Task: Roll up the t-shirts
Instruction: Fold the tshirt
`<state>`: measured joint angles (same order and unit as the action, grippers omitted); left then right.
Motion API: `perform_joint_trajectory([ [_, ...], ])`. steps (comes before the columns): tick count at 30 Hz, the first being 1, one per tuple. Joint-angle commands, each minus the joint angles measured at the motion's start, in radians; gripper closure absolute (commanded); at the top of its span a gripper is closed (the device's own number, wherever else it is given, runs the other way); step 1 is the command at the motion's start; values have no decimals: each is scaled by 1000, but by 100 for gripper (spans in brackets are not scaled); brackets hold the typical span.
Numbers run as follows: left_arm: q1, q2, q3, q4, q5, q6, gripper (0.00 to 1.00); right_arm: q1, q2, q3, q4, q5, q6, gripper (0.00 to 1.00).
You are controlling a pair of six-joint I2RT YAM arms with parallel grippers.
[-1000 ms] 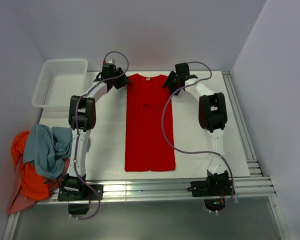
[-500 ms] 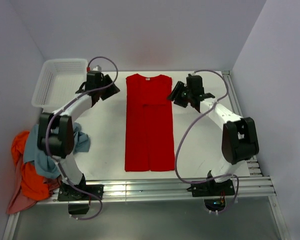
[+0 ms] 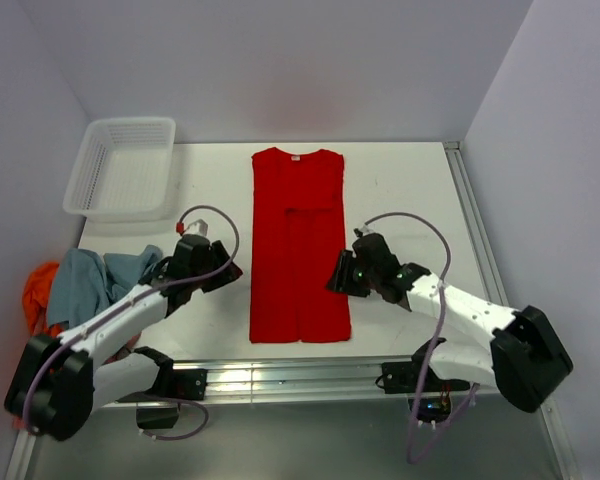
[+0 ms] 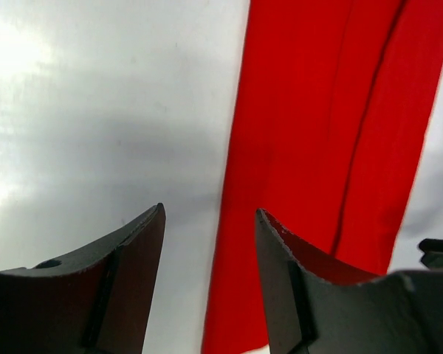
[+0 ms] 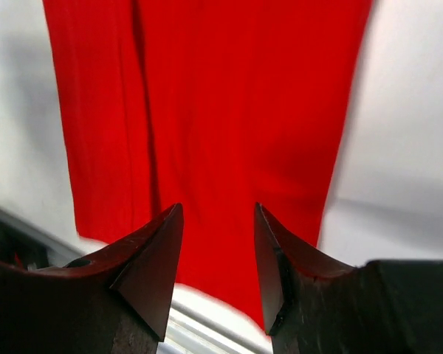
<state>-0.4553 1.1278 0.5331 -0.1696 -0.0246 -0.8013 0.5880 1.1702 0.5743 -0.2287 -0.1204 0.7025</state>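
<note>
Bench observation, standing at the near edge.

Bright red cloth t-shirt (image 3: 300,245) lies flat on the white matte table (image 3: 410,190), mid-table. It is folded into a long narrow rectangle, collar at the far end, hem near the ribbed aluminium rail (image 3: 280,375). The cloth looks soft and smooth. A folded edge crosses it about a third of the way down from the collar, and a straight lengthwise crease runs from there to the hem. The white neck label (image 3: 294,154) is a small speck, with no print readable.

Left gripper (image 3: 220,270): dark matte fingers (image 4: 125,295), wedge-shaped, spread apart with nothing between them. It sits over bare table just beside the shirt's left edge.

Right gripper (image 3: 338,275): fingers (image 5: 148,273) of the same kind, parted and empty, over the shirt's right edge near the hem. Height above the cloth cannot be judged from either view.

White perforated plastic basket (image 3: 120,210), rectangular with rounded corners, sits at the far left corner.

At the near left edge there is a crumpled heap, a grey-blue shirt (image 3: 80,285) over an orange shirt (image 3: 35,290). The left arm covers its lower part, so anything beneath cannot be made out.

Both wrist views crop the shirt, and the collar is out of frame.
</note>
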Motion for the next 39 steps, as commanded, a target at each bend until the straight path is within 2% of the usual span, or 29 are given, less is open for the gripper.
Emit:
perform_joint_trajectory([
  [1,-29,-143,-76,-2,-17,-88,43,70,-127,-59,-58,90,81,50],
  [5,-80,-247,-153,-45,5,-154,44,143,-230,-139,-139,111,140,51],
  [12,-246,-257,-232,-38,-61,-271,45,197,-340,-205,-244,143,192,51],
  [19,-367,-208,-259,-21,-100,-340,45,219,-348,-248,-245,133,218,51],
  [28,-421,-221,-281,-56,-109,-386,47,253,-310,-268,-221,125,250,55],
  [36,-450,-322,-317,-166,-101,-435,54,277,-316,-267,-241,126,273,59],
  [39,-459,-345,-318,-191,-95,-434,52,277,-323,-271,-248,130,278,60],
])
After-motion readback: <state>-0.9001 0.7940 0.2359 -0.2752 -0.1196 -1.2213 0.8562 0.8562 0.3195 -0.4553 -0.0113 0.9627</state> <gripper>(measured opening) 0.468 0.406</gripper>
